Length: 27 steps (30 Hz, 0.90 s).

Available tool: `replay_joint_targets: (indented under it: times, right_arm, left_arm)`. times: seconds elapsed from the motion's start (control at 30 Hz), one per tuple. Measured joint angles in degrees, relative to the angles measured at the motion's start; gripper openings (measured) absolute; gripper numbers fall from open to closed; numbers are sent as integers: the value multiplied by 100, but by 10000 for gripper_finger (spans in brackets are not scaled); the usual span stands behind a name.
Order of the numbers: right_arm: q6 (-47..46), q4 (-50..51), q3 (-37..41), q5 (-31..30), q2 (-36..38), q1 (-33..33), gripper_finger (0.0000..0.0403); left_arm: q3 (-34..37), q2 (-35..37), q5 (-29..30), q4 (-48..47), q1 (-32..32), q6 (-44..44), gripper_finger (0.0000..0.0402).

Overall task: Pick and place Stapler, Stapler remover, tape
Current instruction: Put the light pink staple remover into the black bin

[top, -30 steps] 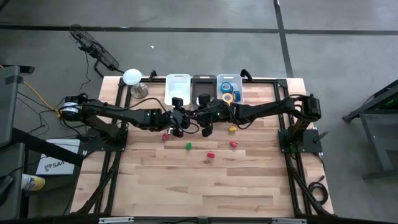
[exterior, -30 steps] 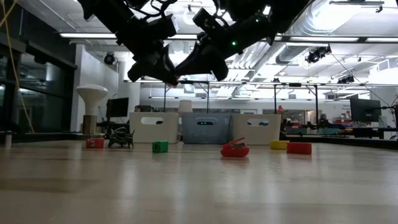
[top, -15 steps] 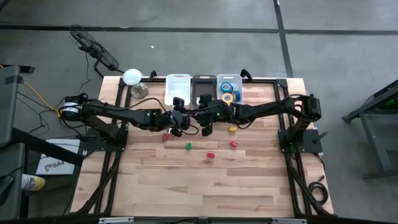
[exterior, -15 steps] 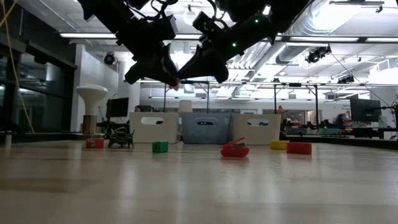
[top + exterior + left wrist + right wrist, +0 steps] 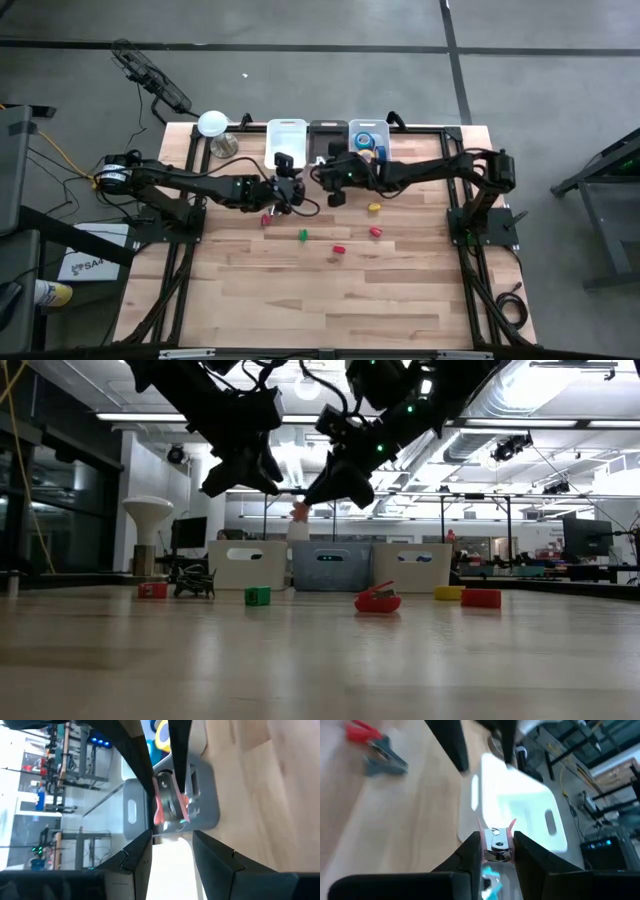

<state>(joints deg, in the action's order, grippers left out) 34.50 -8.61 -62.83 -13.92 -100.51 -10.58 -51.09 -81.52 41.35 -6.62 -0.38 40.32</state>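
Note:
My right gripper [image 5: 496, 842] is shut on a pink-and-silver staple remover [image 5: 300, 512], in the air in front of the bins. My left gripper [image 5: 170, 842] is open and holds nothing. It hovers just left of the right one [image 5: 290, 190] and faces the remover [image 5: 170, 805]. A small red stapler [image 5: 378, 600] lies on the table's middle [image 5: 338, 250]. Blue and yellow tape rolls [image 5: 364, 142] lie in the right-hand bin. A dark staple remover [image 5: 195, 582] rests on the table by a red block [image 5: 152, 590]. My right gripper pinches the staple remover's silver metal body [image 5: 495, 852] between its two fingers. The pink handle ends [image 5: 512, 824] stick out past the fingertips. The fingers slant down toward the table's left, and the remover is lifted clear of the table.
Three bins stand in a row at the far edge: white [image 5: 287, 128], grey [image 5: 326, 128] and the one with the tape [image 5: 381, 130]. Green [image 5: 303, 235], yellow [image 5: 374, 208] and red [image 5: 376, 231] blocks lie on the wood. A white lamp [image 5: 212, 124] stands at the far left corner.
The two grippers met at the pink staple remover a second ago. My right gripper has since drawn away from the left one toward the far edge and the bins, taking the remover with it. My left gripper has stayed about where it was, without the remover.

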Motion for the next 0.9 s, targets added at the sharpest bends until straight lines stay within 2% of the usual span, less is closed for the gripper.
replay_joint_targets:
  times: [0.37, 0.6, 0.73, 0.9]
  right_arm:
    - [-337, 222, -2, 59, 0, -732, 81]
    - [-900, 224, -7, 761, 0, -1332, 81]
    - [-1008, 194, -7, 1074, -1, -1538, 81]
    - [-1062, 110, -13, 1445, -209, -1661, 81]
  left_arm:
    - [0, 130, 923, -815, 6, -105, 138]
    - [13, 698, 905, -1894, 341, -796, 138]
    - [13, 835, 582, -2413, 588, -1109, 138]
    - [301, 835, 467, -2468, 729, -1426, 138]
